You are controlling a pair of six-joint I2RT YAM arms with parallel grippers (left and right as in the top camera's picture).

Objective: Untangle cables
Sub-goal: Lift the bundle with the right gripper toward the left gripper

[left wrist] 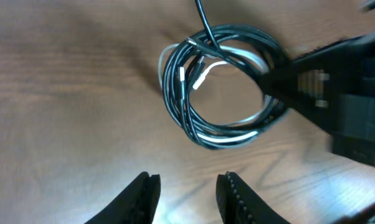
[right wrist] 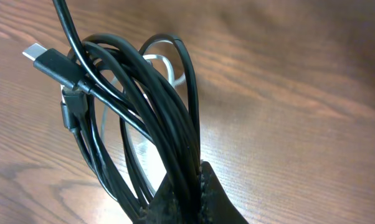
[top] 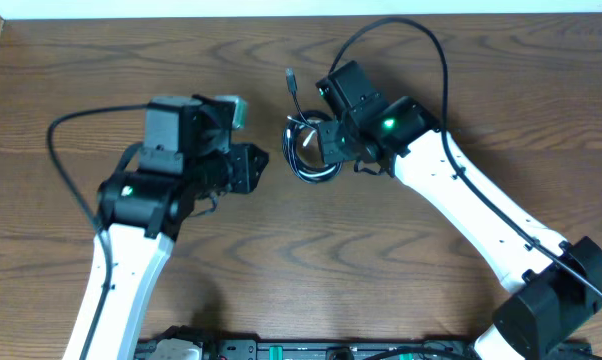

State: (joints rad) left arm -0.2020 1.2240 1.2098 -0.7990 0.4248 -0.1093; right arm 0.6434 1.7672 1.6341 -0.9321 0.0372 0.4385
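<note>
Status: the cables (top: pixel 312 152) hang as one coiled bundle from the right gripper, above the wooden table (top: pixel 281 260), and we place everything else relative to that coil. The right gripper (top: pixel 328 140) is on the coil's rim, on the side nearest its own arm. Its fingers are pressed together and pinch several black strands at once. In the right wrist view those strands fan up and away from the clamped fingertips (right wrist: pixel 206 186), crossing each other as they go. From these views we can tell that the coil is raised well off the table on the held side. The left gripper (top: pixel 249 160) is just beside the coil on the opposite side and does not touch it. Its fingers are spread part-way with nothing between them, and its wrist view shows bare wood between the fingertips and the coil. Most loops are black. One white cord (left wrist: pixel 234 135) runs through the coil, showing along the inner edge of the loops. Two pale connector tips (left wrist: pixel 199 77) lie inside the ring, against its rim on the left gripper's side. One black strand leaves the coil on the side away from both arms and ends in a small plug (top: pixel 290 76), which sticks out from the coil in the air above the wood.
</note>
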